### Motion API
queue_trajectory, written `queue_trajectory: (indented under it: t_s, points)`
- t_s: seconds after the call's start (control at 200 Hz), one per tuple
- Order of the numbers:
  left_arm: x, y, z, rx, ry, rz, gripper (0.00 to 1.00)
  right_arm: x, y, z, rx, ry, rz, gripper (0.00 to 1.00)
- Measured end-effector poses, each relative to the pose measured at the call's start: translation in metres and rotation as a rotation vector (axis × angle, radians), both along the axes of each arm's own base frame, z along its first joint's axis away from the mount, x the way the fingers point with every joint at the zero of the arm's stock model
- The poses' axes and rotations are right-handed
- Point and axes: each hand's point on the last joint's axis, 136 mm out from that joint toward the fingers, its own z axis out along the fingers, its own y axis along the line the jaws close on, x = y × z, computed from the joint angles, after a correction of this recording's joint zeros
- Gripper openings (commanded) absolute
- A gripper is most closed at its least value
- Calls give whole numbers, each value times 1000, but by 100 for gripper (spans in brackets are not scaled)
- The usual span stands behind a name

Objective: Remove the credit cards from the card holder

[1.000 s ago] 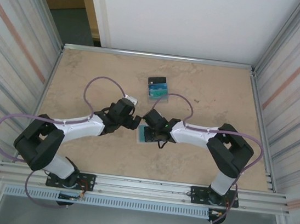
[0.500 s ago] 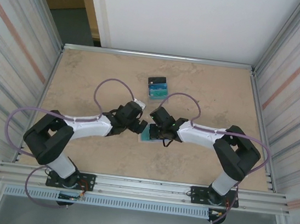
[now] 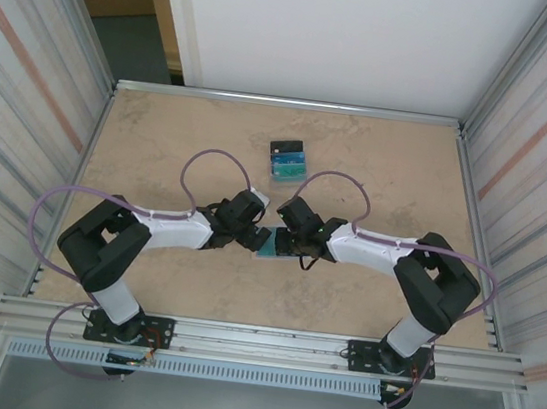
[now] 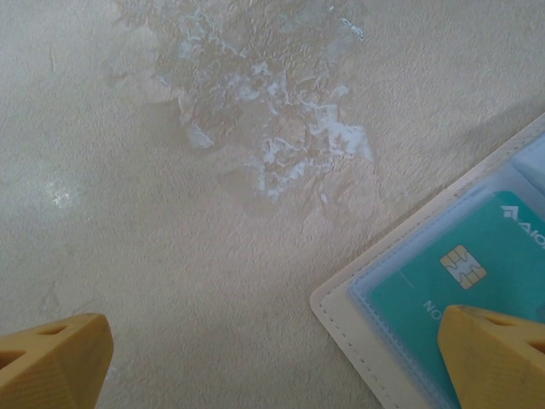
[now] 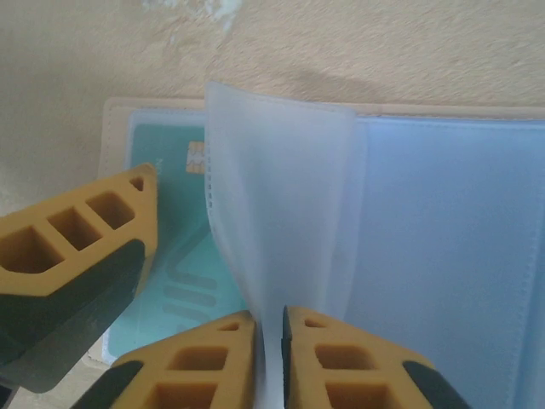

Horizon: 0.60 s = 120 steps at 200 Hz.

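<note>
The left gripper (image 4: 274, 345) has its jaws open very wide, and nothing is in them. One yellow finger (image 4: 51, 362) is over the bare table (image 4: 213, 213). The other finger is over the card holder (image 4: 345, 322), which lies open and flat on the table. A pale corner of the holder pokes in between the jaws, close to that finger and well apart from the first one. Under the fingertip is a teal card (image 4: 426, 281) in a see-through pocket. Its gold chip is just beside the tip. I cannot tell if the finger touches the card or just hangs over it.

The right gripper (image 5: 270, 336) has its jaws almost together. They pinch a clear page (image 5: 281, 196) of the card holder. The page stands up from the middle of the holder and runs down into the thin gap between the jaws. The teal card lies on one side of the page. The pale blue inside of the holder lies on the other side.

From above, the two grippers meet tip to tip over the holder, near the middle of the table.

Farther back lies a small pile of cards (image 3: 286, 160), well apart from both grippers. A teal one is on top, with blue and black ones under it.
</note>
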Motion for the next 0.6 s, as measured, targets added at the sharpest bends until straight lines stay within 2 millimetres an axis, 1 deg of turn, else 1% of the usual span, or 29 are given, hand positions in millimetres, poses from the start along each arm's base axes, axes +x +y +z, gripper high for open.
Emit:
queue_trajectory:
  t_s: [0.2, 0.296, 0.476, 0.601]
  points:
    - [0, 0, 0, 0, 0, 0, 99, 9, -20, 4, -25, -25, -64, 19]
    - [0, 0, 0, 0, -1, 0, 99, 12, -32, -1, -52, -25, -92, 20]
    - [-1, -1, 1, 3, -3, -2, 99, 12, -53, -13, -94, -7, -132, 20]
    - [-2, -2, 1, 5, -4, -5, 99, 13, -58, -13, -105, -17, -146, 22]
